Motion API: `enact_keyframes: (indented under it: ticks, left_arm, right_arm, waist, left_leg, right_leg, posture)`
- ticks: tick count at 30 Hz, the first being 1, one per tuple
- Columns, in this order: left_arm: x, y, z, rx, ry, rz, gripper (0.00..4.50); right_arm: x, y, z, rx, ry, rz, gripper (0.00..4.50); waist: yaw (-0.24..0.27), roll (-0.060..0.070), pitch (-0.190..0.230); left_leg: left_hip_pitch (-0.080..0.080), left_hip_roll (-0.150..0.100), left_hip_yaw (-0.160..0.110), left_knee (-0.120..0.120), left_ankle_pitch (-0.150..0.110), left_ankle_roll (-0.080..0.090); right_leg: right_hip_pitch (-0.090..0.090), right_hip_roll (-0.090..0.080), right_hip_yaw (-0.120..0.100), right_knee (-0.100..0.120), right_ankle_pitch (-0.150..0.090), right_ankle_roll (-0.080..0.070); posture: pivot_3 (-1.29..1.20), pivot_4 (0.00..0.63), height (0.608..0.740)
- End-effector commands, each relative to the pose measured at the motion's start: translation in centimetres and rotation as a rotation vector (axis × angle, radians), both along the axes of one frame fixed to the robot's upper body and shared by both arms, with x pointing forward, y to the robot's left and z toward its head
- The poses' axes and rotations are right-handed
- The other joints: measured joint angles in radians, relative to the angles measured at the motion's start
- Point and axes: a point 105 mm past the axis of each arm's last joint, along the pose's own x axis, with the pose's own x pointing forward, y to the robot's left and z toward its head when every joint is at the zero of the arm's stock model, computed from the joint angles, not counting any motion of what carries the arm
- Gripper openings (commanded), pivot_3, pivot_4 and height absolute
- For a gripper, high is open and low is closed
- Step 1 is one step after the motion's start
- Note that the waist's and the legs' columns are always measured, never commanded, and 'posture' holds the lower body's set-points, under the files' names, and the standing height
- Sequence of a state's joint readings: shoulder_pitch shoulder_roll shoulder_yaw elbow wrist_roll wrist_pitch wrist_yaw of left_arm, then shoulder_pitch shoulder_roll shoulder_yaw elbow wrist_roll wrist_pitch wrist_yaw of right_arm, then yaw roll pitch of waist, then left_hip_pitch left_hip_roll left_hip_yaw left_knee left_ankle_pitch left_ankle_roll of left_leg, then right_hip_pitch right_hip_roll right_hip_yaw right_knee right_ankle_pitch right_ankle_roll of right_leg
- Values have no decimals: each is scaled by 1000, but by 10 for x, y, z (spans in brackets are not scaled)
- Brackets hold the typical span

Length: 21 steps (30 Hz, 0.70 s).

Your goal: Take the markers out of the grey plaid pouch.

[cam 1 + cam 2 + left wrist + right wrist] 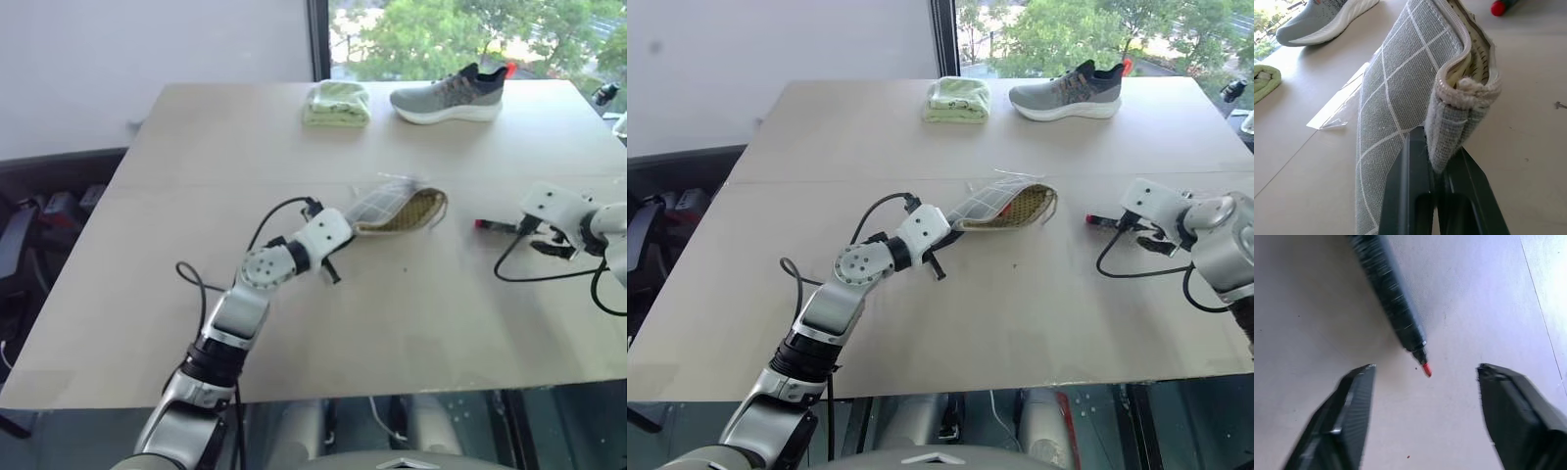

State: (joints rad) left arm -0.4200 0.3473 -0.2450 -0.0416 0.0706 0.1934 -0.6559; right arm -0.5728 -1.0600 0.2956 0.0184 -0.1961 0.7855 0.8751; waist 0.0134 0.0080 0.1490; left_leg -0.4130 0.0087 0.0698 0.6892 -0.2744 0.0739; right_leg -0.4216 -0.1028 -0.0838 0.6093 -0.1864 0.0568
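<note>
**Here: pouch pinched at one end, a marker lying loose on the desk**

Broadly, the wide pale desk [196, 294] takes up most of the room in front of the robot, running back to a window. At its far edge sits a grey running shoe [453, 94] with a white sole, and just to the left of it a folded light green cloth [337, 103].

Around the middle of the desk lies the grey plaid pouch [392, 204], its mouth gaping towards the right so the yellowish lining shows. The left gripper [1436, 161] has its two black fingers pressed together on the left end of the pouch, pinching the folded fabric edge between them; that end is lifted a little off the desk. A scrap of clear plastic wrapper [1337, 110] lies flat on the desk just on the far side of the pouch.

Well to the right of the pouch, a thin dark marker [1393, 301] with a red tip lies on the bare desk, apart from the pouch. The right gripper [1425, 391] hangs just above it with its fingers spread wide, the marker's red tip between them and touching neither finger [1349, 411].
</note>
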Motion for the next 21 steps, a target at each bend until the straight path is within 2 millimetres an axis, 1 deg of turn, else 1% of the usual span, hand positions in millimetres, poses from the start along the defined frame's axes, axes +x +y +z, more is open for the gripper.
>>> enact_keyframes:
  ticks: [1,2,3,4,5,7,9,10,11,14,17,19,21]
  left_arm:
    - [-5,-1,17,-57,-33,-14,0]
    - [-5,0,18,-64,-29,-13,0]
    - [-5,0,19,-80,-19,-12,0]
    - [-6,0,21,-94,-10,-12,0]
    - [-7,0,22,-110,-1,-17,0]
    - [-9,-2,25,-137,13,-30,0]
    - [-12,-6,28,-162,24,-51,0]
    - [-14,-7,30,-173,28,-64,0]
    - [-17,-9,32,-190,34,-80,0]
    - [-21,-11,35,-215,44,-100,0]
    - [-30,-16,38,-243,56,-149,0]
    - [-34,-18,40,-258,63,-169,0]
    - [-39,-22,41,-277,78,-204,0]
  right_arm:
    - [-3,12,21,47,-54,66,3432]
    - [-5,19,23,78,-55,87,3432]
    - [-4,31,29,126,-78,131,3432]
    - [-3,45,35,177,-109,181,3432]
    - [-3,66,43,265,-144,251,3432]
    - [-6,99,55,452,-170,332,2940]
    - [-10,118,57,540,-154,379,2235]
    - [-12,125,56,563,-143,396,1567]
    - [-12,132,56,582,-137,411,1414]
    - [-13,141,58,613,-131,423,32]
    - [-12,163,61,642,-108,495,32]
    - [-13,169,58,624,-82,527,32]
    - [-14,173,50,568,-54,567,32]
  waist:
    - [0,0,0]
    - [0,0,0]
    - [0,0,0]
    - [0,0,0]
    - [-3,0,0]
    - [-6,-1,0]
    - [1,-1,1]
    - [2,-1,1]
    - [6,-1,1]
    - [7,-1,1]
    - [-1,-1,1]
    - [-2,-1,1]
    - [1,-1,1]
  left_leg:
    - [0,0,0,0,0,0]
    - [0,0,0,0,0,0]
    - [0,0,-1,0,0,0]
    - [0,0,-1,0,0,0]
    - [0,0,-1,0,0,0]
    - [1,1,0,0,0,0]
    - [1,2,-1,0,0,-1]
    - [0,2,-2,0,0,-1]
    - [0,2,-2,0,0,-1]
    - [-1,0,-3,1,0,-1]
    - [-1,-1,-3,1,0,0]
    - [-1,-1,-2,0,0,0]
    - [0,0,-3,0,0,0]
  right_leg:
    - [0,0,0,0,0,0]
    - [0,0,0,0,0,0]
    - [0,0,0,0,0,0]
    - [0,0,0,0,0,0]
    - [0,0,0,0,0,0]
    - [0,1,0,0,0,0]
    - [0,2,0,1,0,0]
    - [0,2,0,1,0,0]
    - [0,2,0,1,0,0]
    - [0,0,-1,0,0,0]
    - [0,-1,0,0,0,0]
    - [0,0,0,1,0,0]
    - [0,2,-1,1,0,0]
  posture:
    - [0,150,740]
    - [0,150,740]
    - [0,150,740]
    - [0,150,740]
    - [0,150,740]
    - [0,150,740]
    - [0,150,740]
    - [0,150,740]
    - [0,150,740]
    - [0,150,740]
    - [0,150,740]
    - [0,150,740]
    - [0,150,740]
